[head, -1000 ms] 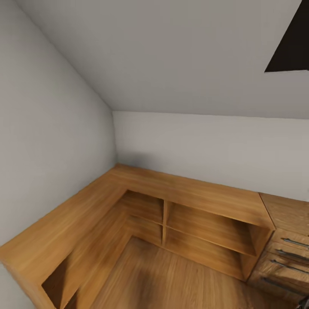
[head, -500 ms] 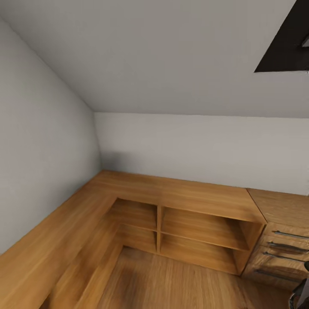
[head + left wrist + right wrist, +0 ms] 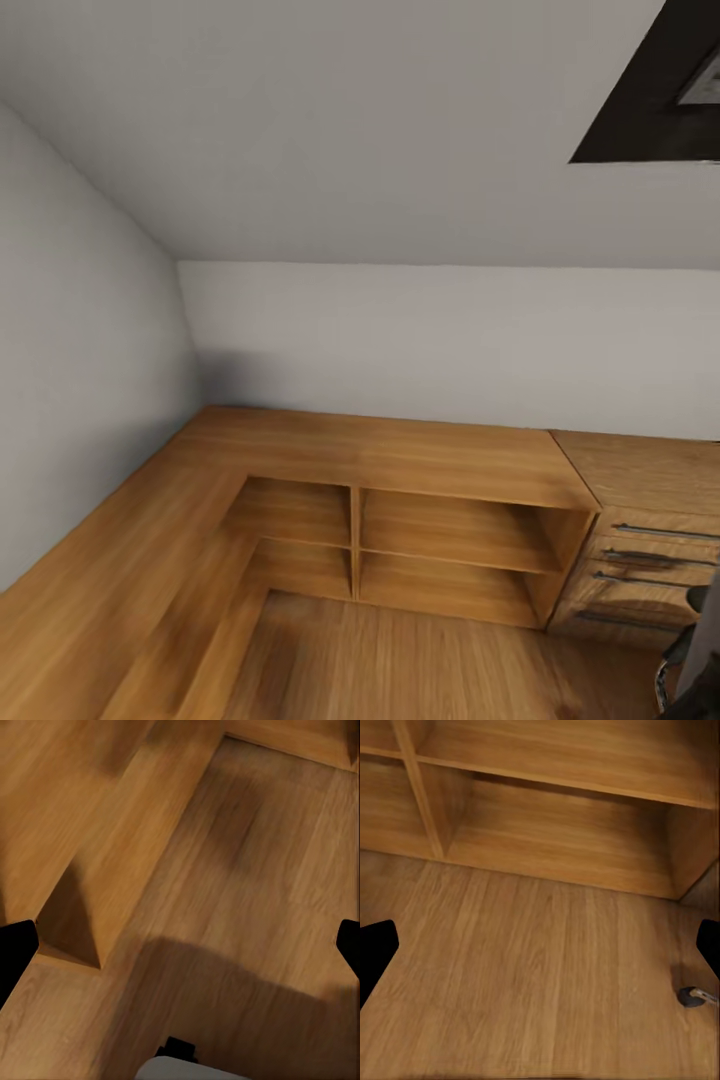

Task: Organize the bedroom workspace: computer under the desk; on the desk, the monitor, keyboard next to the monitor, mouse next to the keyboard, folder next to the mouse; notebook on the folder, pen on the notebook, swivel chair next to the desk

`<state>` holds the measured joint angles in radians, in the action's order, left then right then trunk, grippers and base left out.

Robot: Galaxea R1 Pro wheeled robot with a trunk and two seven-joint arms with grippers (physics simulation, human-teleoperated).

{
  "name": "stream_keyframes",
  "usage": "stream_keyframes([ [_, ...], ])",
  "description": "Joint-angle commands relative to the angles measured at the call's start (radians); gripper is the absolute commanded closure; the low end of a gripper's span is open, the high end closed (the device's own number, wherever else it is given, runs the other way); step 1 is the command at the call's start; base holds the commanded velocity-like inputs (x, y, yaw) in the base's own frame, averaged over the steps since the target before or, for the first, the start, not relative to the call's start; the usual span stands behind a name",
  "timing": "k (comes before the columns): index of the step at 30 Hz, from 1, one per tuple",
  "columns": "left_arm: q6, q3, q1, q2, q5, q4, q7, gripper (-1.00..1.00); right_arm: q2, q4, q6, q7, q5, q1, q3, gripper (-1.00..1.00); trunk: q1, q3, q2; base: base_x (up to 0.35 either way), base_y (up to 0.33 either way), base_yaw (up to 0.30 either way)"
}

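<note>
I face a corner of the bedroom, with a sloped grey ceiling (image 3: 360, 120) and a dark-framed skylight (image 3: 655, 95) at the upper right. The computer, monitor, keyboard, mouse, folder, notebook, pen and desk are out of view. My left gripper (image 3: 180, 949) hangs open over the light wood floor (image 3: 247, 915), its black fingertips (image 3: 15, 952) far apart with nothing between them. My right gripper (image 3: 540, 952) is open too, above the floor in front of the low shelves.
A low L-shaped wood shelf unit (image 3: 400, 455) runs along both walls, with open compartments (image 3: 450, 525). A wood drawer unit (image 3: 645, 520) with metal handles stands at the right. A small dark castor on a chrome stem (image 3: 694, 996) rests on the floor; whose it is I cannot tell.
The whole head view has swung to the right: the shelf corner slid left in the picture and more of the skylight and drawer unit came in. Nothing in the room itself moved.
</note>
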<state>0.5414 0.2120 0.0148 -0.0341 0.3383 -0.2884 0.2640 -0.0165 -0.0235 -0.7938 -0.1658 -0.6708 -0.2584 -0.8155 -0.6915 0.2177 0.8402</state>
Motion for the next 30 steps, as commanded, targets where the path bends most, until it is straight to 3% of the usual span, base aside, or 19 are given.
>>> stream_keyframes([
  [1, 0.003, 0.009, 0.001, 0.001, 0.005, 0.0, 0.007, -1.0, 0.0, 0.0, -0.001, -0.009, 0.0, -0.001, -0.008, -1.0, 0.0, 0.002, 0.001, 0.006, 0.004, -0.275],
  [13, 0.002, 0.01, 0.001, 0.0, 0.005, 0.0, 0.008, -1.0, 0.0, 0.0, -0.001, -0.011, -0.001, -0.001, -0.008, -1.0, 0.0, 0.003, 0.001, 0.245, 0.0, -0.295],
  [25, 0.002, 0.01, 0.001, 0.0, 0.005, 0.0, 0.008, -1.0, -0.002, 0.0, -0.001, -0.011, -0.001, -0.001, -0.008, -1.0, 0.0, 0.009, 0.001, 0.032, 0.0, -0.279],
  [30, 0.002, 0.01, 0.001, 0.0, 0.006, 0.0, 0.008, -1.0, -0.003, 0.0, 0.005, -0.011, -0.001, -0.001, -0.008, -1.0, 0.0, 0.015, 0.001, 0.001, 0.0, -0.1],
])
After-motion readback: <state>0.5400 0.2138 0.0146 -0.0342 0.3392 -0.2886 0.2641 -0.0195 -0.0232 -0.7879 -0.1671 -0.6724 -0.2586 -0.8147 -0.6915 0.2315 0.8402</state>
